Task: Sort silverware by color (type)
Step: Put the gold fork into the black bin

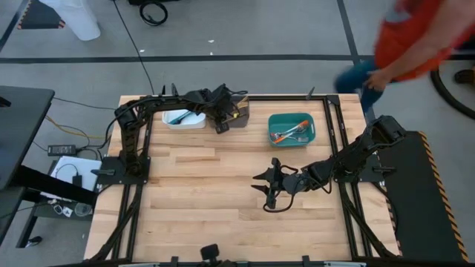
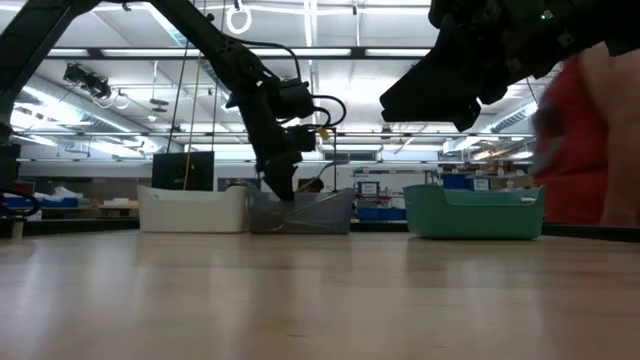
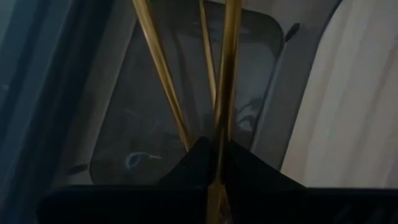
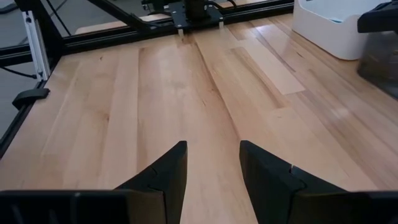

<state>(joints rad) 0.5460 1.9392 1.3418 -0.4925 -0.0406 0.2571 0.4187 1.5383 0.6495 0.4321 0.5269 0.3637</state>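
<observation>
Nearest the lens in the left wrist view, a slim golden-tan fork handle (image 3: 225,93) runs up from between the left hand's (image 3: 214,168) dark fingers, which are pinched closed on it. Two more golden-tan handles (image 3: 163,81) slant just beside it, over the dark floor of the grey rectangular bin (image 3: 186,124). From above, that left hand (image 1: 223,119) sits over the grey bin (image 1: 239,113) at the far edge of the pale wooden counter (image 1: 200,200). To the grey bin's left, touching or just beside it, stands a white rectangular bin (image 1: 184,119) with a dark-handled piece inside. To its right, well apart, a teal rectangular bin (image 1: 291,129) holds forks with orange handles (image 1: 286,135). The right hand (image 1: 266,185) hovers over bare counter, nearer than the teal bin, its fingers spread open and gripping nothing. Beyond the counter's far right corner, a person in an orange top (image 1: 415,37) leans in.
</observation>
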